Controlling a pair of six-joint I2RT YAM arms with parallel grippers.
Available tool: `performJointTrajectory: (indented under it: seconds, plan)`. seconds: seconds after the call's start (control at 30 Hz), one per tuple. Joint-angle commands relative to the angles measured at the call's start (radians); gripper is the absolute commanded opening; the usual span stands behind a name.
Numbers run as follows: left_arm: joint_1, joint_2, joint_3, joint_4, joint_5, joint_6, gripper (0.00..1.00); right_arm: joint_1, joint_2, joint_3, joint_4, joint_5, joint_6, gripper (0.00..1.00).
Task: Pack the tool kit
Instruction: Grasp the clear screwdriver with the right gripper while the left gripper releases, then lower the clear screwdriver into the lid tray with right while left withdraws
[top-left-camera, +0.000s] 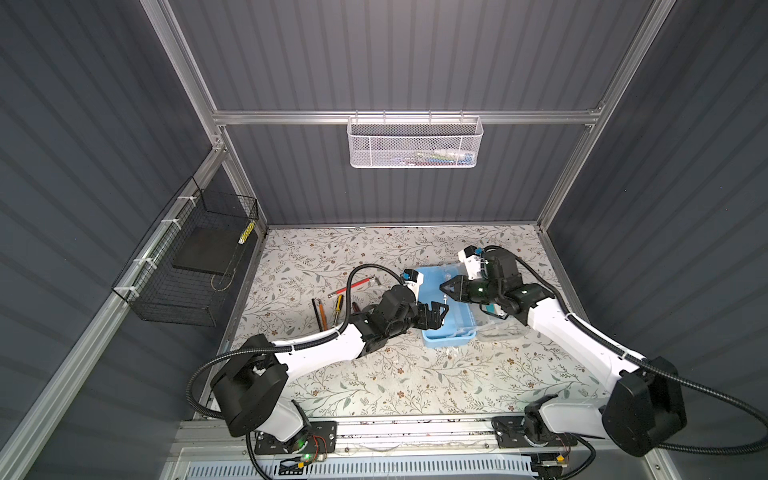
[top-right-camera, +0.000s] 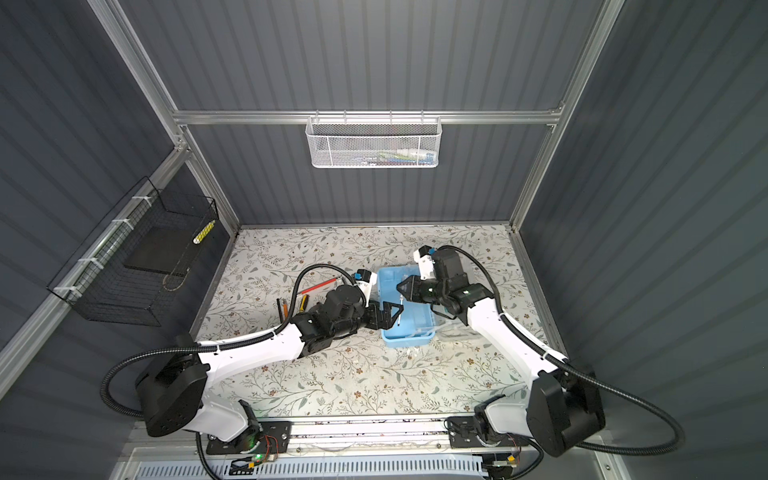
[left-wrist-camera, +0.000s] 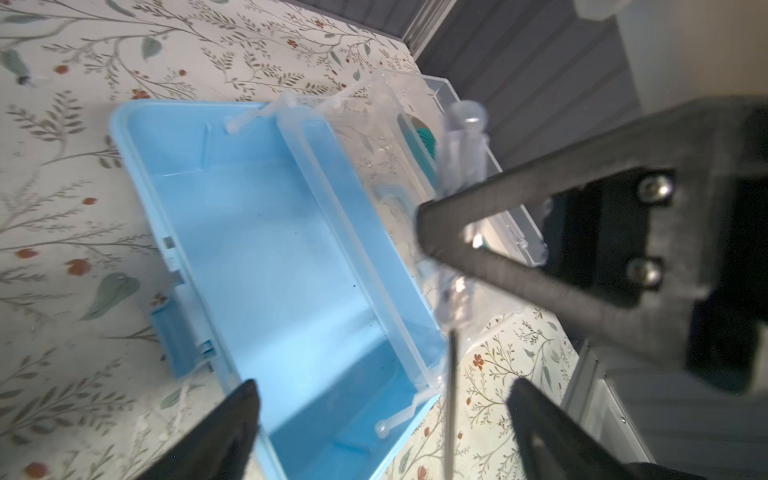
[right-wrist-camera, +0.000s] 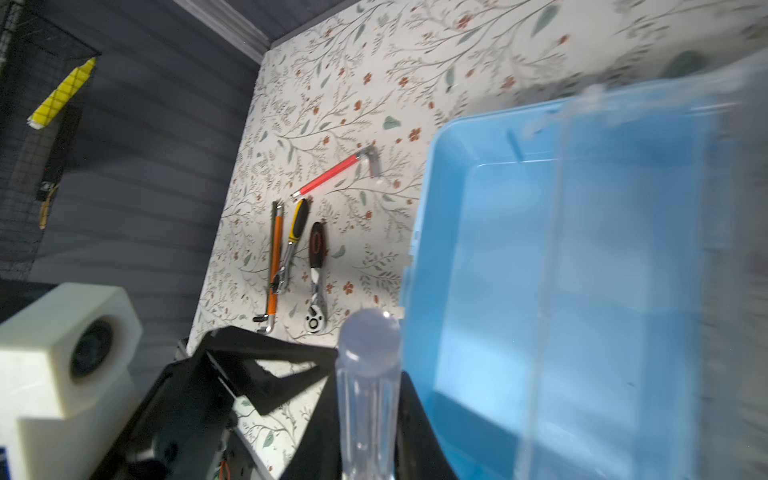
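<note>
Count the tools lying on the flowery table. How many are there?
4. A red bent key lies alone; an orange bent key, a yellow-handled ratchet and a dark-handled ratchet lie side by side near it. The left arm may hide more.

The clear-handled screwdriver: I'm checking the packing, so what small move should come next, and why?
Probably the right gripper should lower the screwdriver into the tool kit's bare blue base. It is shut on the clear handle above the open box, while the left gripper stands open, its fingers clear of the shaft, so nothing else holds the tool.
</note>
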Motion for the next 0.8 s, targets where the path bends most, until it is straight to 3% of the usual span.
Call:
performJointTrajectory:
  seconds: [0.0, 0.27, 0.5, 0.77]
  plan:
    - [-0.004, -0.084, -0.036, -0.101, -0.142, 0.038, 1.00, -0.093, -0.053, 0.062, -0.191, 0.157, -0.144, 0.06]
    - [-0.003, -0.173, -0.080, -0.243, -0.297, 0.063, 1.00, -0.207, -0.022, 0.173, -0.375, 0.359, -0.334, 0.06]
    - [0.000, -0.208, -0.117, -0.261, -0.326, 0.056, 1.00, -0.242, 0.056, 0.250, -0.425, 0.468, -0.409, 0.07]
    - [0.000, -0.228, -0.144, -0.275, -0.343, 0.059, 1.00, -0.257, 0.141, 0.307, -0.447, 0.512, -0.461, 0.07]
